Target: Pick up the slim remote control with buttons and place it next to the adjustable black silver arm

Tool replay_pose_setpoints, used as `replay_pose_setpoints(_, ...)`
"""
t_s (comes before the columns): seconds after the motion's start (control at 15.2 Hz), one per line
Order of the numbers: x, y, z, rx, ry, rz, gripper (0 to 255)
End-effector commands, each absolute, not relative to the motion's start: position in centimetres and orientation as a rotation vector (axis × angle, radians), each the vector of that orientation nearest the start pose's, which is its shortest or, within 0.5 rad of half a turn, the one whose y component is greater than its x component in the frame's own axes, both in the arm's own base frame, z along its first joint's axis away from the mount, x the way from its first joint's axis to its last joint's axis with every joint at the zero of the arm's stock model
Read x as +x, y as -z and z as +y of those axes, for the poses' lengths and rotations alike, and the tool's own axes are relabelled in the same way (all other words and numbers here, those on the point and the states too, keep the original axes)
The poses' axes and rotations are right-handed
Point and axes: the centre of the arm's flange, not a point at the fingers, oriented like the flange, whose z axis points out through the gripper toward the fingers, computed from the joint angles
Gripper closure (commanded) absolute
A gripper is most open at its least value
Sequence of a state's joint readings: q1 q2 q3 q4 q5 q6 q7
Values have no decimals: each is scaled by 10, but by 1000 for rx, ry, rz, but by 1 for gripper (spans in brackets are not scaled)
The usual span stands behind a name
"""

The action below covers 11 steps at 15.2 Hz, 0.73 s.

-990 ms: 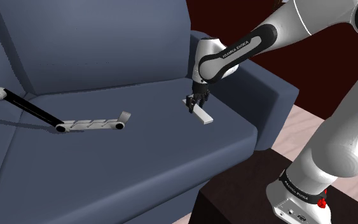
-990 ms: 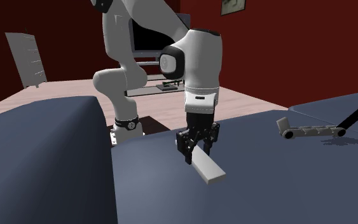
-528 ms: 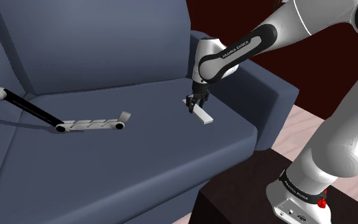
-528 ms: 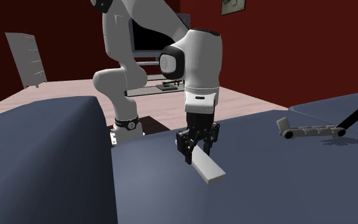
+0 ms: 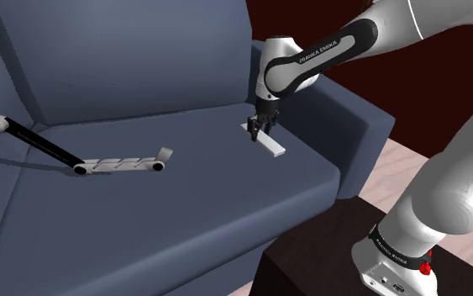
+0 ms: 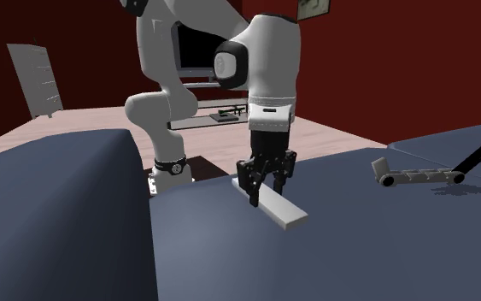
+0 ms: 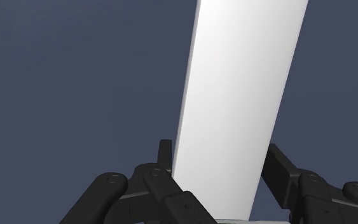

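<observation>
Sofa [image 5: 142,76] in blue-grey upholstery carries both task items. White robot arm [image 5: 327,50] reaches down over the end of the seat nearest its stand. Black-and-silver adjustable arm [image 5: 117,165] rests on the seat, well apart from the remote, toward the shoulder view's left. Slim white remote [image 6: 283,211] is pinched near one end between the jaws, apparently just clear of the cushion. Grasp looks complete and the lift barely begun; the carry across the seat and set-down beside the adjustable arm remain.
</observation>
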State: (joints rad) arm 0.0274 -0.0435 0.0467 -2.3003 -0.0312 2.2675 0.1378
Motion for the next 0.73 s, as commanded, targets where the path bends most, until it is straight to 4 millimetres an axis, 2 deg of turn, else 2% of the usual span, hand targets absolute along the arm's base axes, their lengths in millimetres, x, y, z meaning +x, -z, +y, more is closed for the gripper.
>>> replay_pose_setpoints(0.0, 506, -378, 37, -3166, 21, 69, 255)
replay_pose_setpoints(0.66, 506, -431, 37, -3166, 21, 69, 255)
